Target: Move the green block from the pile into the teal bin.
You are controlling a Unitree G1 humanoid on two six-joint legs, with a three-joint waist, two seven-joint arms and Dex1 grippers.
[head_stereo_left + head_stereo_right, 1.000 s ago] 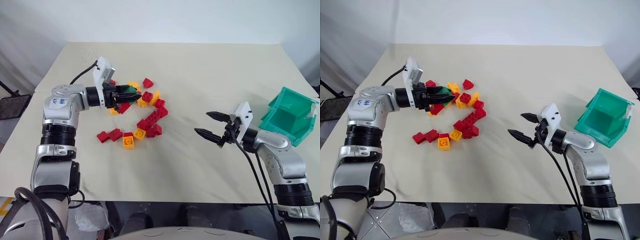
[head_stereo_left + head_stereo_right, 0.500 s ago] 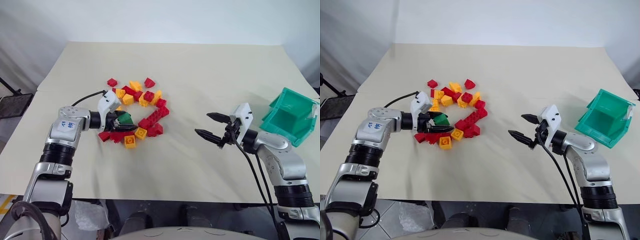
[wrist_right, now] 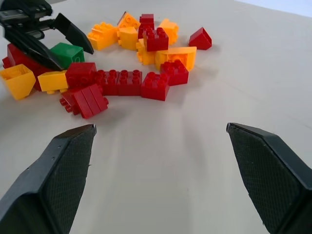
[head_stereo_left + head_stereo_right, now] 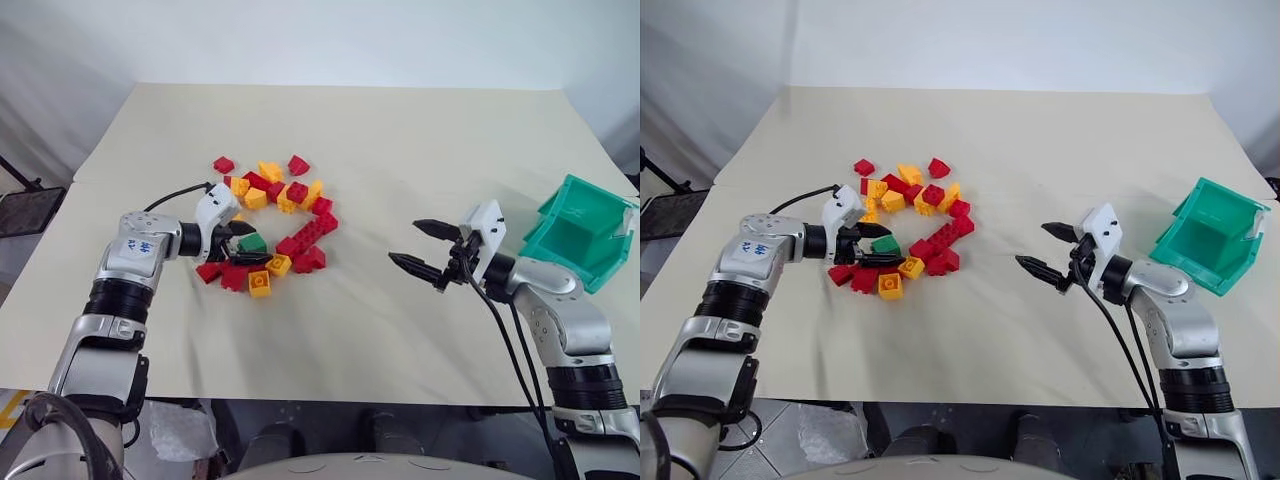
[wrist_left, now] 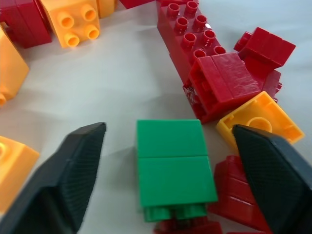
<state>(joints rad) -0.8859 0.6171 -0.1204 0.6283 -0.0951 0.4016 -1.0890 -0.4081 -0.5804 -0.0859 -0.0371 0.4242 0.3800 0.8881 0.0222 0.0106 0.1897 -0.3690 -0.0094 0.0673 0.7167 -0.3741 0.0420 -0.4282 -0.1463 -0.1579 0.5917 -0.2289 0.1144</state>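
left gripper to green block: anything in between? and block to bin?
Nothing between them: the left gripper stands open with the green block in the gap between its fingers, red and yellow bricks of the pile crowding close. Toward the teal bin, bare table and the open right gripper partway across.

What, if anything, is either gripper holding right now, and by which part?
Nothing is held. The left gripper has open jaws either side of the green block, with gaps showing. The right gripper is open and empty.

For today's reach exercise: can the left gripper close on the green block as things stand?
Probably yes: the left gripper is open with the green block between its fingers; red bricks crowd one side.
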